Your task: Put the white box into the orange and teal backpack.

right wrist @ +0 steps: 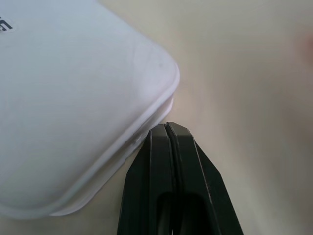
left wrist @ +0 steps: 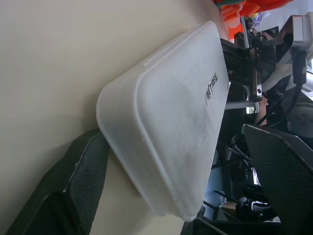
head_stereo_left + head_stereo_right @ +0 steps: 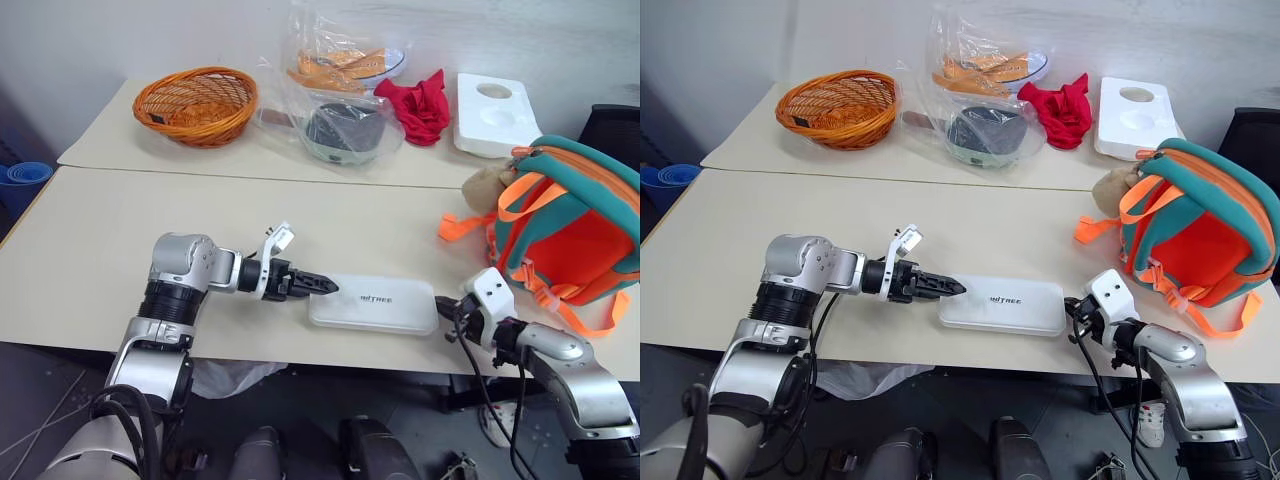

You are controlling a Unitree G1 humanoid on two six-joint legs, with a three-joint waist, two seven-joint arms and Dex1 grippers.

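Left wrist view — white box (image 2: pixel 171 127) hides table edge.

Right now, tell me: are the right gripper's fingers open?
No. In the right wrist view the right gripper's two black fingers are pressed together, their tips against the edge of the white box.

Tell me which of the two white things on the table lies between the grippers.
The flat white box with dark lettering, at the near edge between the left gripper and right gripper. The thicker white foam tray with round hollows sits far back.
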